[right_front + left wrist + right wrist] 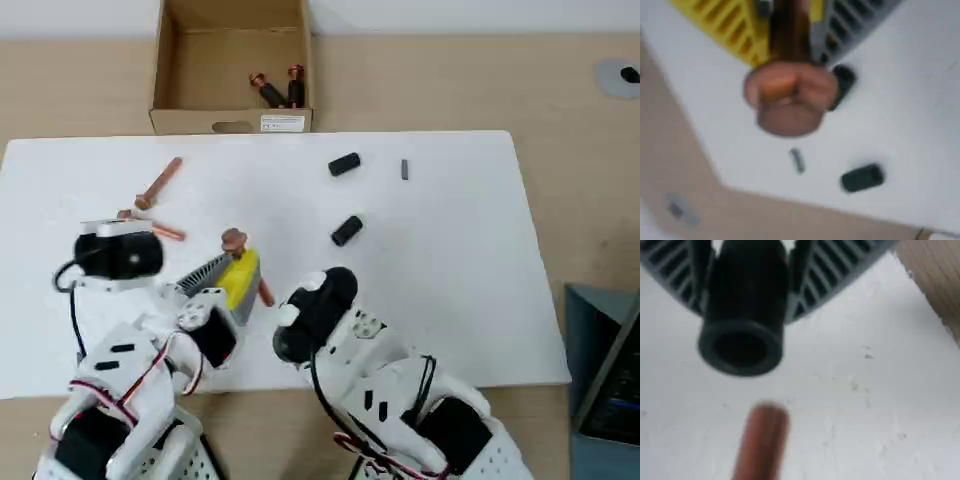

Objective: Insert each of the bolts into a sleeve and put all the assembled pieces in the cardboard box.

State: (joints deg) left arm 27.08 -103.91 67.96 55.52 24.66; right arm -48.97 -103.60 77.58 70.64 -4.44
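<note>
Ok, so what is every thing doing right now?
Left gripper: shut on a bolt, not in a sleeve yet.
Right gripper: shut on a sleeve.
Cardboard box: open, two assembled pieces inside.
Loose sleeves: two, lying on the mat, no bolts in them.
Loose bolts: lying flat on the mat.

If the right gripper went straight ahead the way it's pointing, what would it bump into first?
Probably the tip of the copper bolt, just ahead of the sleeve in the right gripper; depth is unclear, so it might miss.

Overhead above table (570, 100); wrist cameras close-up
</note>
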